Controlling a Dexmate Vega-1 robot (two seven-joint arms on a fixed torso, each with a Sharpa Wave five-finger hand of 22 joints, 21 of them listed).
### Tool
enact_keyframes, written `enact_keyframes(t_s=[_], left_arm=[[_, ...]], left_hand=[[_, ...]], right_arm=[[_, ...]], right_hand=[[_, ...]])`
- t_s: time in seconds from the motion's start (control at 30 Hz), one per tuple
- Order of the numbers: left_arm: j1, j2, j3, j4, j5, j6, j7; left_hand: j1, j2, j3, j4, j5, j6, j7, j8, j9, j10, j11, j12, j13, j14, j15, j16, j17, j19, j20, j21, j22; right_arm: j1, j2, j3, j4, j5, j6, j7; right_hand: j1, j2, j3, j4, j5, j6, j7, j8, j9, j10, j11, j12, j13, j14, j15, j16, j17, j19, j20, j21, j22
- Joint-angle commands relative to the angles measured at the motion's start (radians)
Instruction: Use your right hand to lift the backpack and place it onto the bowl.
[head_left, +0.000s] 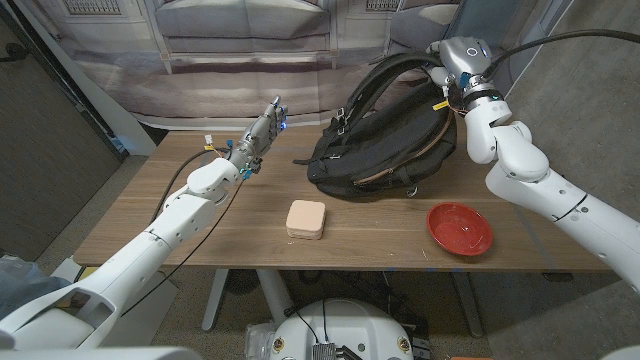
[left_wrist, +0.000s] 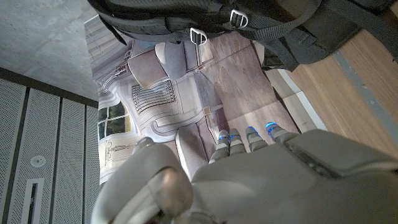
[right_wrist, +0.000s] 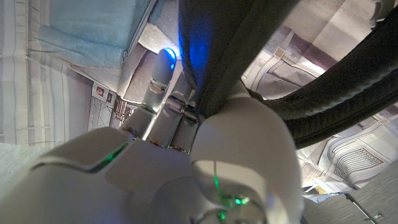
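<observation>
Head view showed the black backpack (head_left: 385, 130) slumped on my wooden worktop (head_left: 200, 230), tan trim along one open zip, straps looping at its top. My right robot hand (head_left: 449, 62) gripped a top strap. The red bowl (head_left: 460, 228) sat apart, just in front of the pack. A beige square case (head_left: 306, 218) lay nearer me. My left robot hand (head_left: 262, 132) hung above the worktop, fingers straight, holding nothing. Behind hung a printed backdrop (head_left: 250, 40). I could read no writing.

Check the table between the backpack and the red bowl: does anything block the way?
Nothing visible does. The right hand grips the backpack by its strap; bare wood separates it from the bowl. The beige box lies aside.
</observation>
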Motion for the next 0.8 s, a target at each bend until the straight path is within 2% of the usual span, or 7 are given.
enact_keyframes(t_s=[0.03, 0.47, 0.8], left_arm=[[0.003, 0.001, -0.001, 0.0, -0.002, -0.002, -0.004], [0.009, 0.006, 0.002, -0.024, 0.004, 0.009, 0.008], [0.004, 0.004, 0.008, -0.032, 0.008, 0.021, 0.013]], left_hand=[[0.002, 0.01, -0.005, 0.003, 0.005, 0.006, 0.005, -0.003, 0.005, -0.004, 0.002, -0.003, 0.003, 0.0, 0.002, -0.001, 0.004, 0.003, 0.005, -0.002, 0.003], [0.003, 0.011, -0.008, 0.003, 0.005, 0.005, 0.006, -0.003, 0.005, -0.002, 0.002, -0.003, 0.003, -0.001, 0.002, -0.001, 0.004, 0.003, 0.006, -0.002, 0.003], [0.004, 0.013, -0.01, 0.002, 0.005, 0.005, 0.006, -0.003, 0.005, -0.004, 0.0, -0.003, 0.003, 0.0, 0.002, 0.0, 0.004, 0.002, 0.006, -0.002, 0.003]], right_arm=[[-0.003, 0.006, 0.018, -0.038, -0.027, -0.006, 0.034], [-0.014, -0.007, 0.074, -0.095, 0.021, 0.038, 0.072], [-0.024, -0.008, 0.106, -0.124, 0.038, 0.033, 0.086]], right_hand=[[0.034, 0.023, -0.001, 0.001, 0.006, 0.151, -0.141, -0.002, 0.004, 0.158, -0.13, -0.005, 0.001, 0.002, -0.023, -0.004, 0.004, -0.006, -0.167, 0.009, -0.001], [0.032, 0.024, -0.004, 0.005, 0.007, 0.15, -0.142, -0.009, 0.01, 0.157, -0.13, -0.005, 0.005, 0.0, -0.023, -0.015, 0.014, -0.01, -0.167, 0.012, -0.015], [0.033, 0.025, -0.007, 0.007, 0.008, 0.152, -0.142, -0.015, 0.011, 0.156, -0.13, -0.008, 0.004, 0.002, -0.022, -0.02, 0.02, -0.011, -0.167, 0.015, -0.024]])
